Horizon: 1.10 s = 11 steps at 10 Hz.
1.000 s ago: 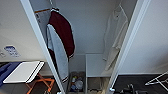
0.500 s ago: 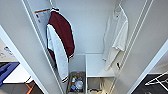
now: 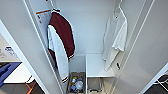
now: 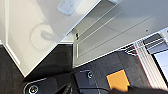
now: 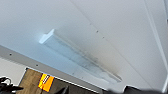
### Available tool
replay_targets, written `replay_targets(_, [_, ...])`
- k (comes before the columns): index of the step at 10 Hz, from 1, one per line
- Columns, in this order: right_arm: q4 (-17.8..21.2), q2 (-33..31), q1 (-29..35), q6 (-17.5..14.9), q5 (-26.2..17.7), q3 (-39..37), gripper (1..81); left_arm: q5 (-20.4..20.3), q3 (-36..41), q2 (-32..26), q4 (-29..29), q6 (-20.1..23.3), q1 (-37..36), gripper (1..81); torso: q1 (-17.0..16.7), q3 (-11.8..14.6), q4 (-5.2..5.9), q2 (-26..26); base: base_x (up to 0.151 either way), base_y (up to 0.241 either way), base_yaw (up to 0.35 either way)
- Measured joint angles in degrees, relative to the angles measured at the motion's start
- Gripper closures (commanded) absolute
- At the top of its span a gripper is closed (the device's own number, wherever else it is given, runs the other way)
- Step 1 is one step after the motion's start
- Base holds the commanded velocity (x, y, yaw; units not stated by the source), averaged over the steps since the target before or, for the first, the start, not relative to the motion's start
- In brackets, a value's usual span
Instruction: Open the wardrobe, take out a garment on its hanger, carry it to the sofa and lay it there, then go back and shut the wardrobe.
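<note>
The wardrobe point(image 3: 87, 30) stands open in front of me, white inside, with its doors swung out to the left point(image 3: 27, 50) and right point(image 3: 147, 50). The white garment point(image 3: 117, 37) hangs on the right side of the inside, on a slim whitish hanger point(image 3: 119, 8). It droops over a white shelf point(image 3: 97, 65). In the left wrist view, dark parts of my left gripper point(image 4: 66, 88) sit low beside a white wardrobe door point(image 4: 30, 30). In the right wrist view, my right gripper point(image 5: 66, 90) is close to a white panel with a long pale ledge point(image 5: 77, 58).
A maroon jacket point(image 3: 63, 35) with white sleeves hangs on the left from an orange-brown hanger point(image 3: 43, 11). A box of small items point(image 3: 76, 83) sits on the wardrobe floor. A white table point(image 3: 17, 75) stands to the left. The dark carpet holds an orange square point(image 4: 118, 80).
The whole head picture has shifted a little, and the right door now takes up more of it. Both clothes hang as before.
</note>
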Motion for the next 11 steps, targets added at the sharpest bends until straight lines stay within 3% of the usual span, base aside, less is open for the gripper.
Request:
replay_targets(4, [0.8, 2.4, -1.4, 4.0, -5.5, -16.9, 1.0, -3.8, -9.9, 7.3, -0.5, -0.1, 4.4, 1.0, 0.0, 0.0, 0.00, 0.0, 0.000, 0.000, 0.000])
replay_targets(7, [1.8, 6.2, -4.1, 7.3, -10.2, -27.7, 1.0, -4.1, -19.7, 15.4, -1.2, -0.3, 7.6, 1.0, 0.0, 0.0, 0.00, 0.0, 0.000, 0.000, 0.000])
replay_targets(11, [2.0, 12.4, -16.2, 9.1, -11.9, -31.5, 1.0, -4.6, -31.8, 27.1, -2.5, -1.3, 10.0, 1.0, -0.1, 0.1, 0.00, 0.0, 0.000, 0.000, 0.000])
